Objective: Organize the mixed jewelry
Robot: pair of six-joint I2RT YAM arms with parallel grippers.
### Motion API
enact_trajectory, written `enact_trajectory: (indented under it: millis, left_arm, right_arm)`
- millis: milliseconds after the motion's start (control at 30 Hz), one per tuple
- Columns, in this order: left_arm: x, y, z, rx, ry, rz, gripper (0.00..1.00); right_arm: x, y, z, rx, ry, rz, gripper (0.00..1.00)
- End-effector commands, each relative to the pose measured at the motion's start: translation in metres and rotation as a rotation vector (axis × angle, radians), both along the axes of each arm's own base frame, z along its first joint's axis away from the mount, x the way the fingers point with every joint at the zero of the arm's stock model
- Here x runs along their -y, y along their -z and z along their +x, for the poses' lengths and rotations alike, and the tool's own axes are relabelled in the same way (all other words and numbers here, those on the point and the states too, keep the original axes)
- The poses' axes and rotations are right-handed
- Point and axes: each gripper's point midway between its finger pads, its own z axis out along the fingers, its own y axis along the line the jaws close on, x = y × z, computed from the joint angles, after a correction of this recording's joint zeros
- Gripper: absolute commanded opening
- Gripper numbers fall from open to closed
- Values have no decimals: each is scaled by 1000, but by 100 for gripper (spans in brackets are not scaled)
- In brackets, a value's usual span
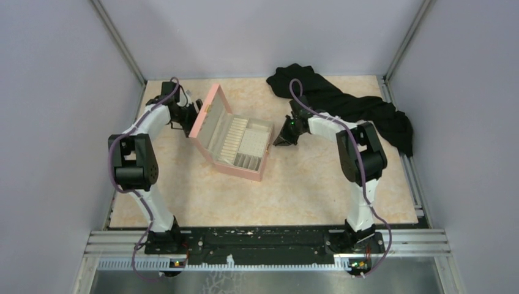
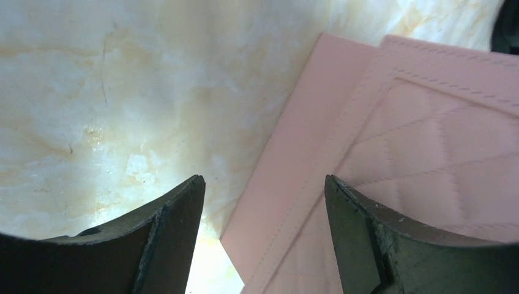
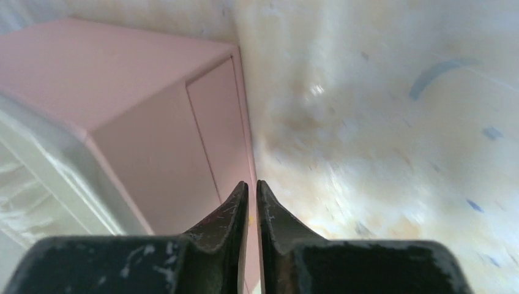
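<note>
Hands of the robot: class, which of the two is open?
The left hand: its fingers stand wide apart, with the edge of the pink box showing between them. The right hand is closed to a sliver beside that box.

The mixed jewelry is too small to find; 2 wrist views crop the pink box (image 2: 428,141).

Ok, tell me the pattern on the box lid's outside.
The box lid is pink with quilted diamond stitching, clearest in the left wrist view.
</note>
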Motion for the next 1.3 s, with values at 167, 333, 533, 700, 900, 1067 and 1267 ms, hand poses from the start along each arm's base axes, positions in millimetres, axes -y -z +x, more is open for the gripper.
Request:
enact_trajectory:
  millis: [167, 333, 533, 700, 900, 1067, 1267]
  left_arm:
    - [8, -77, 18, 184, 68, 64, 79]
    - [52, -102, 8, 226, 155, 71, 79]
    - [121, -134, -15, 308, 274, 102, 79]
    - [156, -188, -21, 470, 316, 146, 76]
    - [185, -202, -27, 571, 308, 282, 75]
    - [199, -110, -32, 466, 330, 368, 71]
    - [191, -8, -56, 254, 372, 585, 68]
  right_arm:
    - [105, -52, -4, 164, 155, -141, 13]
    - [128, -48, -13, 148, 196, -165, 13]
    - [130, -57, -12, 163, 208, -166, 13]
    - [138, -65, -11, 189, 214, -207, 13]
    - [146, -78, -9, 216, 222, -233, 13]
    - [148, -77, -13, 209, 222, -239, 13]
    - [152, -67, -26, 179, 227, -247, 13]
